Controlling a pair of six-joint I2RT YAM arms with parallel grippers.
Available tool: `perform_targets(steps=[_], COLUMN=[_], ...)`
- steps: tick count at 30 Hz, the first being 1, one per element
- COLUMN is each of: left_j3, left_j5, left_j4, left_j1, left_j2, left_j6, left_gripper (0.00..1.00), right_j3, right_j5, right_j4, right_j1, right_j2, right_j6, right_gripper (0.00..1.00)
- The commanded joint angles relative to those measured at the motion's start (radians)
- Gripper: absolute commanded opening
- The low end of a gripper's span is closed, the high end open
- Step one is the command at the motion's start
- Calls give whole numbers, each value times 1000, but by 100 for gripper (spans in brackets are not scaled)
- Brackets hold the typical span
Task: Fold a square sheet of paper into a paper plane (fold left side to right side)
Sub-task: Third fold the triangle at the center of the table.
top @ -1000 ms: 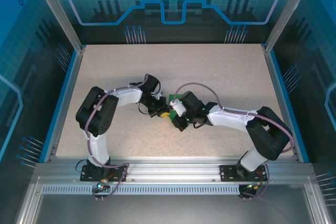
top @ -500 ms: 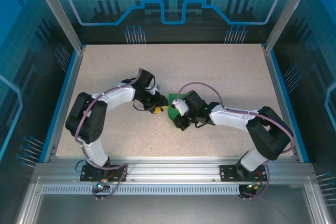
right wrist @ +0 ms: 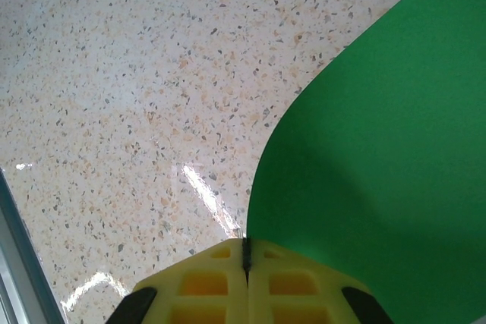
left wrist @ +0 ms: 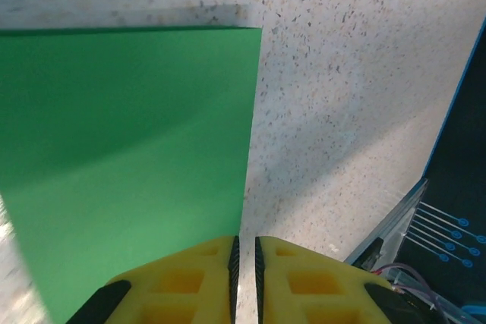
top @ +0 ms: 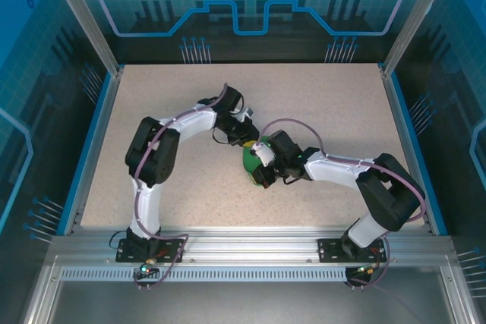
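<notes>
The square sheet of paper (top: 250, 159) is near the middle of the worktop (top: 326, 104), pinched by the right end effector, with a small patch of bright green showing where the arms meet.

In the left wrist view the sheet (left wrist: 129, 149) is a plain, smooth green surface with a straight far edge and a square far corner. Its straight right edge runs down into the thin slit between the yellow fingers. It throws a soft shadow on the speckled worktop (left wrist: 342, 111) beside it, so that part is lifted off the surface.

In the right wrist view the sheet (right wrist: 380, 149) bows. Its edge sweeps in a curve from the upper right down to the seam of the fingers, over the glossy speckled worktop (right wrist: 114, 73).

The left end effector (top: 247, 139) reaches in from the far left side of the sheet. Its yellow pads (left wrist: 190, 278) are still slightly open at the paper's edge (left wrist: 243, 252).

The right end effector (top: 258, 172) comes in from the near right. Its pads are pressed fully together on the sheet's curved edge (right wrist: 245, 252).

A blue rail (left wrist: 456, 149) borders the worktop on the right of the left wrist view.
</notes>
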Motion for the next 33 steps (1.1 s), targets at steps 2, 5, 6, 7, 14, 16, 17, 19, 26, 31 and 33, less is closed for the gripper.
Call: perform_targets(steps=[2,5,6,7,14,16,17,19,26,31,33], left_j3=[87,96,96,95,66,58,56,55,55,56,57], left_j5=[15,-3,-10,-15,-37,-37,-38,-38,-41,-41,-41], left_j4=[-86,-95,-99,-101,-93,-89,-89,-86,-87,-87,-88], left_j1=[-22,-22,-23,-23,-23,-24,-26,-25,-27,-29,-29], left_j2=[89,123,131,141,172,174,176,178,177,179,179], left_j6=[59,67,70,73,80,79,80,80,80,78,77], left_gripper=[15,15,14,14,13,12,12,12,12,12,11], right_j3=[-10,-3,-3,-1,2,3,5,7,6,6,11], right_j5=[-18,-12,-11,-7,20,23,24,30,63,80,88], right_j4=[17,9,7,4,-24,-29,-31,-33,-45,-38,-40], right_j1=[-18,-21,-24,-25,-56,-64,-71,-80,-121,-147,-156], right_j2=[-5,1,2,2,14,20,23,28,34,31,34], right_j6=[19,24,27,30,58,69,76,87,135,160,165], right_gripper=[0,0,0,0,0,0,0,0,0,0,0])
